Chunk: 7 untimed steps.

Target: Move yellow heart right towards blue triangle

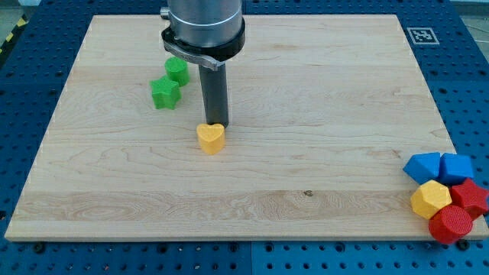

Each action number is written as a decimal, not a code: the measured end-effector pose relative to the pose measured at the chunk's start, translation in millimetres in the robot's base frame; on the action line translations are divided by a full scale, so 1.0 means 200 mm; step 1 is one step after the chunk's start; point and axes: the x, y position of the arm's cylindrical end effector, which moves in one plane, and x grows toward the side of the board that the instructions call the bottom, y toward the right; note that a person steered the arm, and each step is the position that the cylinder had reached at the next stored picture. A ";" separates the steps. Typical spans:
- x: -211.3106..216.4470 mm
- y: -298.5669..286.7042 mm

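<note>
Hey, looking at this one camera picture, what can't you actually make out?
- My tip: its very end sits behind the yellow heart, so contact cannot be confirmed.
- Red blocks: crowded at the view's right edge beside the yellow block; shapes unclear.
- Two blue blocks: pressed together; which is the triangle is hard to tell.
- Rear green block: partly hidden by the arm's collar.

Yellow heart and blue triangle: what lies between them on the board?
Nothing: in the camera view only bare board lies between yellow heart and blue triangle.
</note>
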 end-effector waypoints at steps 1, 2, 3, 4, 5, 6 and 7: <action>0.00 -0.16; 0.04 -0.18; 0.18 -0.15; 0.18 -0.14; 0.18 -0.05; 0.18 -0.01; 0.28 -0.03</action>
